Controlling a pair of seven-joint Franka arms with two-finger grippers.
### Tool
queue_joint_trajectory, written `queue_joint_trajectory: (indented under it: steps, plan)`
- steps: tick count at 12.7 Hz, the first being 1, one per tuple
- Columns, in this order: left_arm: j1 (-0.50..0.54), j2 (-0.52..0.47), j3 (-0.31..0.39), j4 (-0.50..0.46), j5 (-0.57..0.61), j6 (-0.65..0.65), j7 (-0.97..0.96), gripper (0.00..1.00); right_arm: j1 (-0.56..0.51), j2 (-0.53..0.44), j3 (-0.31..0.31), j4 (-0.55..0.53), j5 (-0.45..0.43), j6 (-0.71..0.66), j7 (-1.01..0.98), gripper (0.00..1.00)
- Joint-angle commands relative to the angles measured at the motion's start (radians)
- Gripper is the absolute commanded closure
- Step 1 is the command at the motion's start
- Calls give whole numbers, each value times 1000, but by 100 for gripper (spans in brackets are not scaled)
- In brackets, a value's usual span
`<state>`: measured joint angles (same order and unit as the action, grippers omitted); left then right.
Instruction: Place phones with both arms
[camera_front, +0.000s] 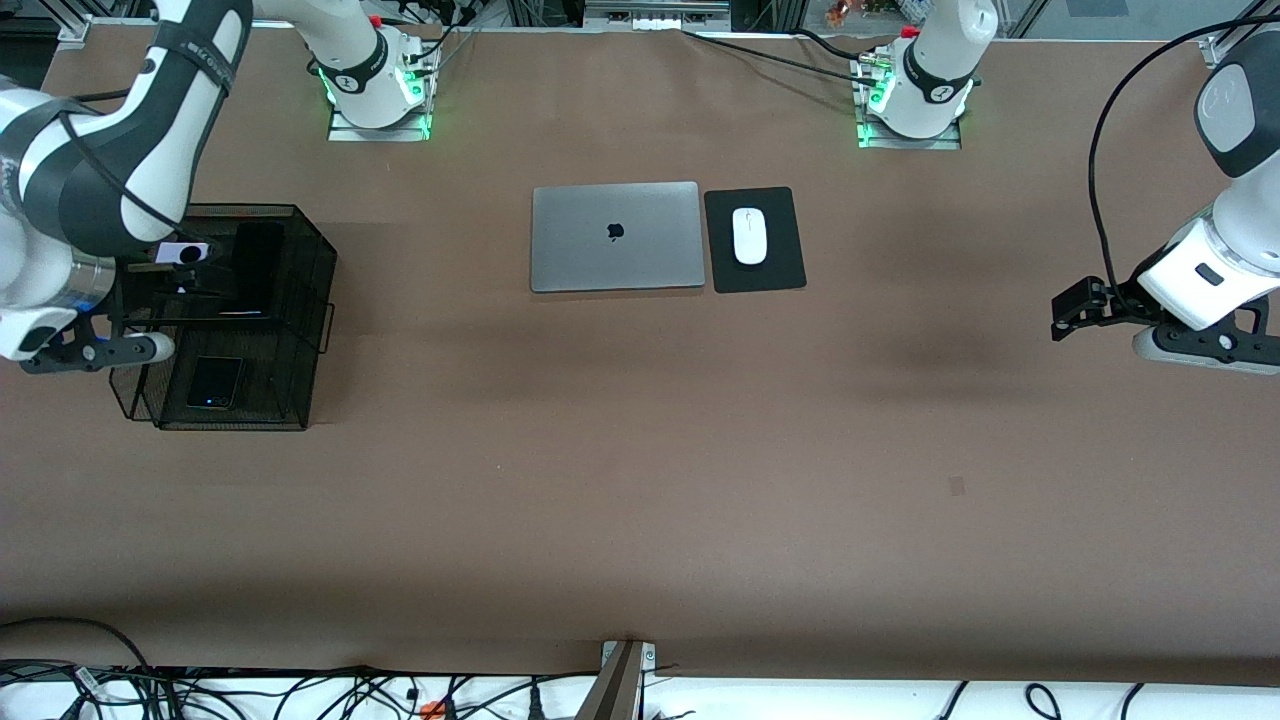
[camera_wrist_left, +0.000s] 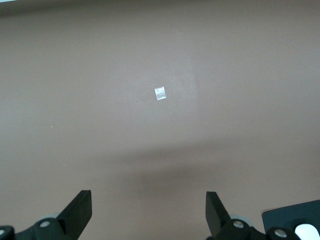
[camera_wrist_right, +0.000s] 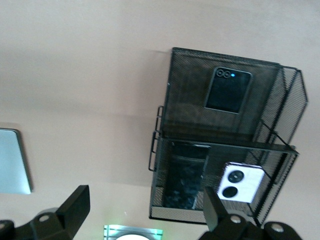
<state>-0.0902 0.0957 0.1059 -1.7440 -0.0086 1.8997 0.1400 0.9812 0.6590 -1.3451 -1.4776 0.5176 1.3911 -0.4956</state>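
Phones sit in a black wire basket at the right arm's end of the table. The squarish black phone lies flat in the low part of the basket, the part nearest the front camera. The long slim black phone lies in the upper part. The lilac-white phone, with two black camera circles, rests up by the basket's top edge, beside the long one.

These phones look small, thin and hard. They are probably light, but smooth, so they could slip. Glass can crack, so a drop would be bad. I think the best place to take hold is across the two long side edges, near the middle, with a soft squeeze. The wire walls leave little room, so the claw should come straight down.

The right gripper hangs above the basket. Its fingers are spread as wide as they go, and it holds nothing and touches nothing.

The left gripper waits over bare brown table at the left arm's end. It is wide open and empty too.

A closed grey laptop and a white mouse on a black pad lie in the middle, well apart from the phones.
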Motion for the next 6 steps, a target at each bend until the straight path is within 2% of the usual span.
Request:
queue_joint_trajectory:
  steps: [1,3,4,6]
  plan:
    - [1,6,3,31,-14,-37,3,0,-114,-93,185,89,-71,-20,86,0]
    - [0,7,3,46,-10,-44,3,0,-201,-152,347,111,-154,-11,174,0]
    - [0,7,3,46,-8,-45,1,0,-264,-198,451,112,-203,-6,222,0]
    - [1,7,3,49,-8,-62,3,0,-398,-280,681,111,-356,2,287,0]
